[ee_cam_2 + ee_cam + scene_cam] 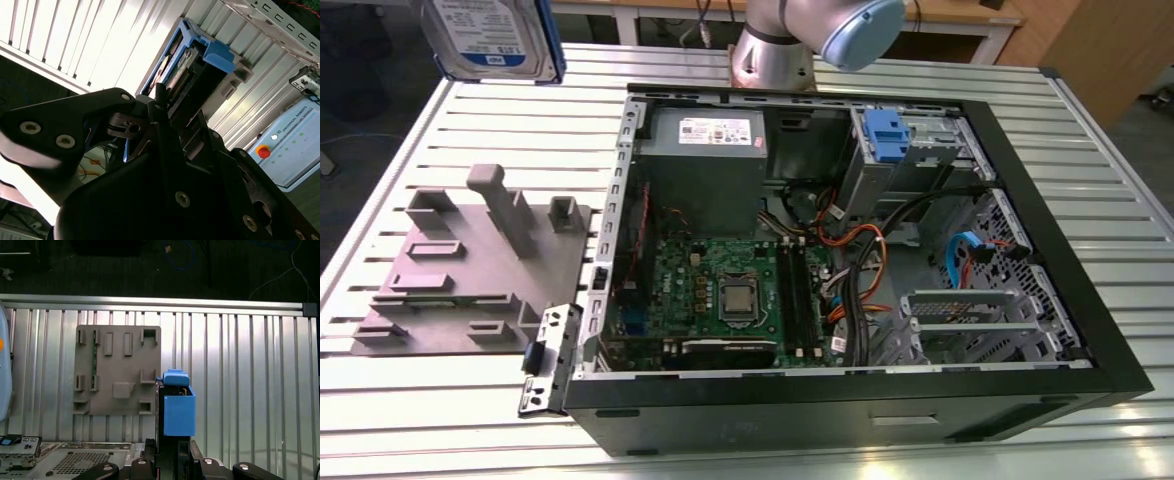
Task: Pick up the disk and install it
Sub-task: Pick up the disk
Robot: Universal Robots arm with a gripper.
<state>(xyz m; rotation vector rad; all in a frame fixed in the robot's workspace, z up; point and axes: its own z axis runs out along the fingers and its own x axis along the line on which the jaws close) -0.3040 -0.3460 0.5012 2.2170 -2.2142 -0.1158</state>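
The disk (491, 38), silver with a white-and-blue label and blue side rails, hangs in the air above the table's far corner on the exterior view's left, well off the table surface. In both wrist views my gripper (172, 452) is shut on the disk (179, 410), which sticks out edge-on from the black fingers (159, 107). Its blue rail (210, 50) and connector end point away from the wrist. Beneath it lies the grey holder plate (117, 370).
An open computer case (1107, 330) lies on the slatted metal table (427, 420), holding a motherboard, a grey power supply box (704, 150), a blue clip on a metal cage (887, 135) and loose cables. The grey holder plate (467, 260) sits beside the case. The arm's base (781, 45) stands behind it.
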